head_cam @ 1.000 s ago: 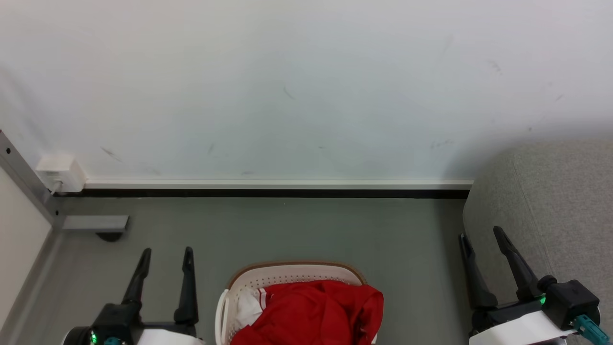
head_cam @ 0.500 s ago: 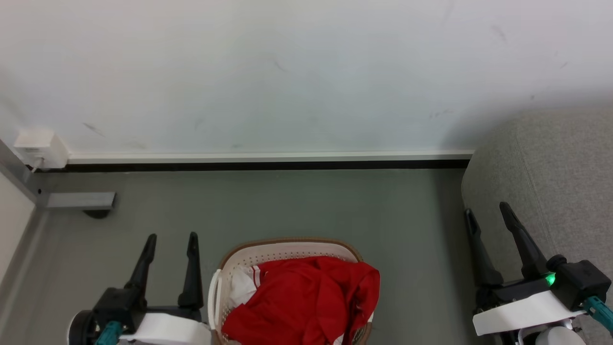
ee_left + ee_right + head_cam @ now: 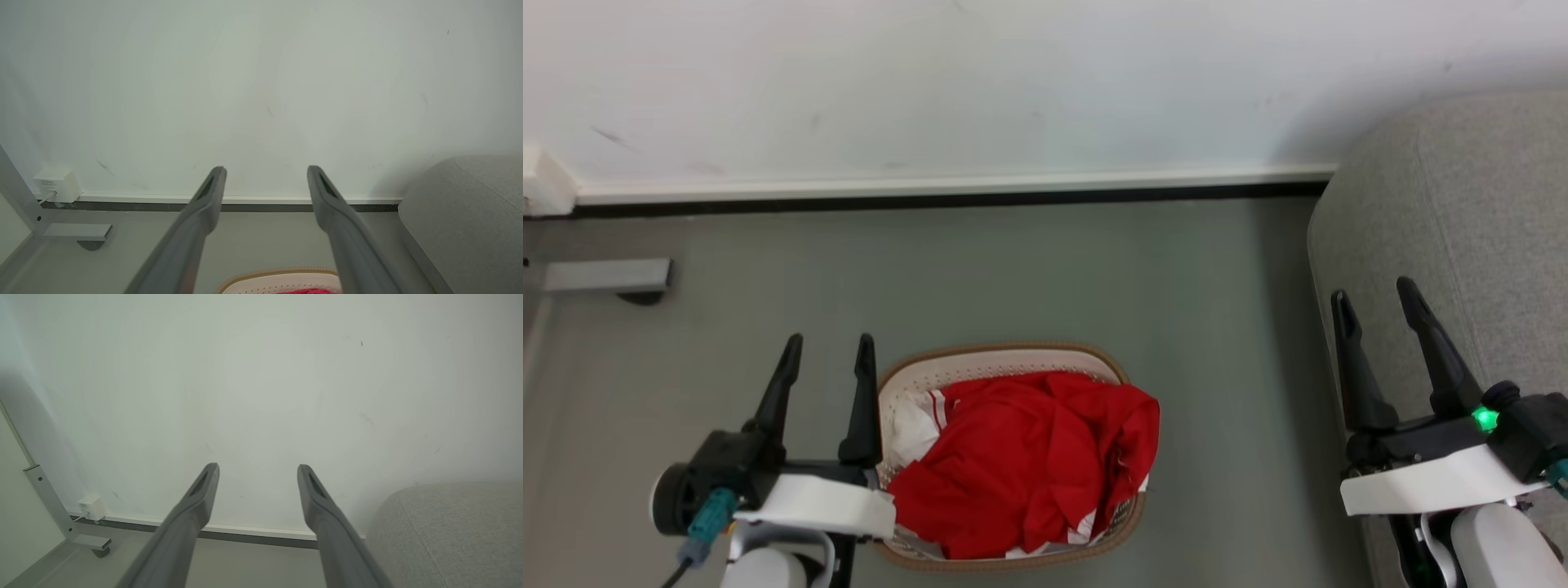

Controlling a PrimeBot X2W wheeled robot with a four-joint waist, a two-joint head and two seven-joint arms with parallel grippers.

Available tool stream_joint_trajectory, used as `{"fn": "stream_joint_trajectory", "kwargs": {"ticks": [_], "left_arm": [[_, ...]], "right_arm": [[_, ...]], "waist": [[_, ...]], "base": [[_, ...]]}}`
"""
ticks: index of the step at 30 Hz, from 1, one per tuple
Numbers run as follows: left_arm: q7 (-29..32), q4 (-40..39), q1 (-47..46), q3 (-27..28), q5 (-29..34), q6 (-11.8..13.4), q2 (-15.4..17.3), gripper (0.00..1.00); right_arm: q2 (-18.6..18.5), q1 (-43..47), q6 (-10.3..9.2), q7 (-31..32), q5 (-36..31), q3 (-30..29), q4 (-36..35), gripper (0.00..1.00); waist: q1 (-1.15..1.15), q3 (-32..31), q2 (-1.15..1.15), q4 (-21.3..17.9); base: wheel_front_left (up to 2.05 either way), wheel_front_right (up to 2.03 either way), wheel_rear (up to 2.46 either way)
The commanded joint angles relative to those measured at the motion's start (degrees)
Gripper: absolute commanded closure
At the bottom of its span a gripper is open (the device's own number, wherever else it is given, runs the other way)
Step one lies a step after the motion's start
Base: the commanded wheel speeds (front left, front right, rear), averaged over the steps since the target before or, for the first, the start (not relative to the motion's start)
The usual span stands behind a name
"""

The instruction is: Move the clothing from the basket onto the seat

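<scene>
Left pincer (image 3: 830, 340), spread, sits just beside the clothing (image 3: 1021, 457).

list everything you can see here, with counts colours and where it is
basket: one, white with tan rim, on the floor between the arms
red garment: one, bright red, heaped in the basket
white garment: one, white with red stripes, in the basket's left side, partly under the red one
sofa: one, grey, at the right
floor: grey
wall: white, scuffed, behind
skirting board: one, white over a dark strip
wall box: one, white, low on the wall, left
metal foot: one, grey, far left
left gripper: dark, open, empty, by the basket's left side
right gripper: dark, open, empty, by the sofa
</scene>
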Motion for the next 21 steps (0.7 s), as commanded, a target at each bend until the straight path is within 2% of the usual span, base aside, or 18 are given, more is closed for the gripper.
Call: {"fn": "stream_joint_trajectory", "kwargs": {"ticks": [1,10,21], "left_arm": [[-0.03,0.33,-1.06,-0.03,-0.59,-0.24,0.2,0.0],[-0.03,5.81,-6.73,-0.65,-0.28,-1.44,0.2,0.0],[-0.02,15.9,-14.47,-0.09,0.86,-2.99,0.39,0.0]], "right_arm": [[-0.53,-0.97,-0.12,0.04,0.35,-0.22,-0.39,0.0],[-0.61,-3.91,-0.12,0.04,0.28,-1.17,-2.02,0.0],[-0.67,-8.42,-0.12,0.04,0.86,-1.03,-4.18,0.0]], "waist": [[-0.01,1.66,0.0,-0.7],[-0.01,7.21,0.0,-2.03],[-0.01,14.5,0.0,-5.45]], "base": [[0.0,0.0,0.0],[0.0,0.0,0.0],[0.0,0.0,0.0]]}}
